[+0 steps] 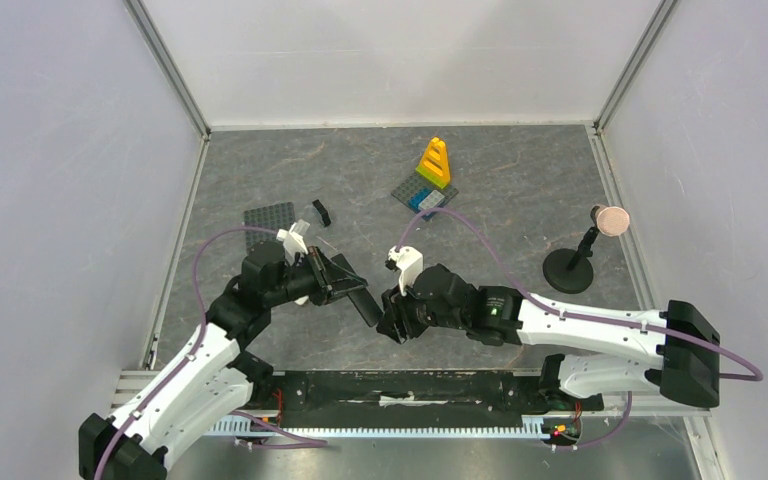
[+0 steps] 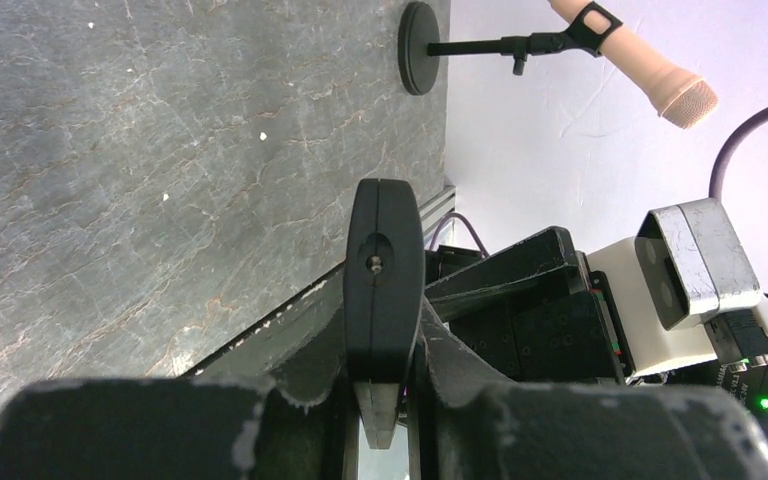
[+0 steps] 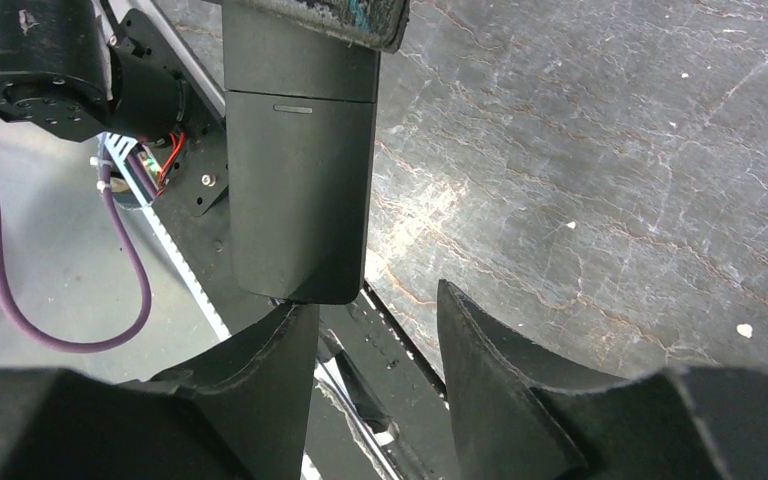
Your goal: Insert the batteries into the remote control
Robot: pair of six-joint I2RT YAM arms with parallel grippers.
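Observation:
The remote control [image 1: 365,305] is a slim dark bar held off the table, with my left gripper [image 1: 345,287] shut around its middle. The left wrist view shows it end-on [image 2: 385,280], clamped between the fingers [image 2: 305,375]. In the right wrist view its back face [image 3: 300,180] has a cover seam near the top. My right gripper [image 3: 375,300] stands open just beyond the remote's near end, which sits at the tip of the left finger [image 3: 260,370]; nothing lies between the jaws. From above, the right gripper [image 1: 392,322] faces the remote. The batteries are out of view.
A yellow brick tower on a grey-blue plate [image 1: 430,172] stands at the back. A dark studded plate [image 1: 268,216] and a small black brick piece [image 1: 321,212] lie behind the left arm. A microphone on a stand [image 1: 582,255] is at the right. The front rail [image 1: 400,385] runs below both grippers.

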